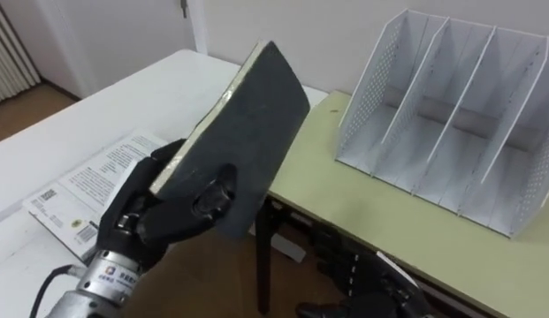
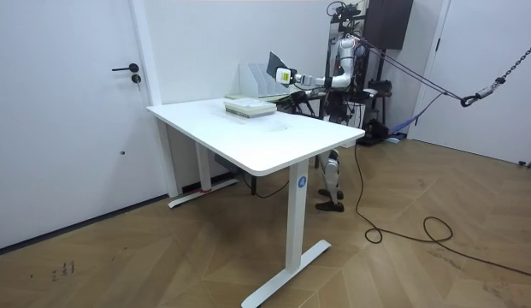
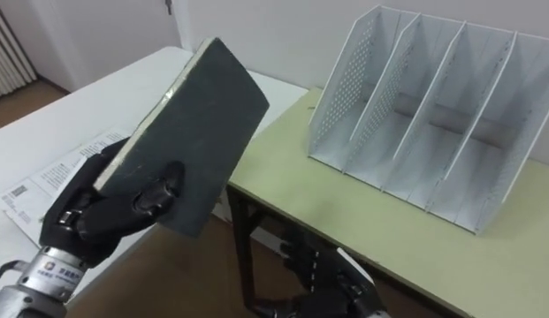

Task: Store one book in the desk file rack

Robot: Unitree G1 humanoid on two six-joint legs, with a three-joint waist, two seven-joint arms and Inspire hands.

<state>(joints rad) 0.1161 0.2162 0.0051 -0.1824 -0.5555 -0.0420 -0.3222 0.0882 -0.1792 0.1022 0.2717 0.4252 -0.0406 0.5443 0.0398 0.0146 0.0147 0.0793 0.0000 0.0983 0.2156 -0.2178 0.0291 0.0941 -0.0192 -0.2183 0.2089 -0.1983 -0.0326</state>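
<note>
My left hand (image 1: 143, 223) is shut on the lower end of a dark-covered book (image 1: 247, 124) and holds it raised and tilted above the gap between the two tables. The white file rack (image 1: 451, 115) stands to the right on the pale green desk (image 1: 345, 203). Its upright slots are empty and face me. The book is well apart from the rack, to its left. My right hand (image 1: 371, 287) hangs low in front of the desk's near edge. In the room view I stand behind the white table (image 2: 274, 150), with the book (image 2: 278, 72) lifted near the rack (image 2: 255, 79).
Another book (image 1: 84, 190) with a printed white cover lies flat on the white table (image 1: 124, 106) under my left hand. A dark desk leg (image 1: 263, 256) stands in the gap between the tables. A wall runs right behind the rack.
</note>
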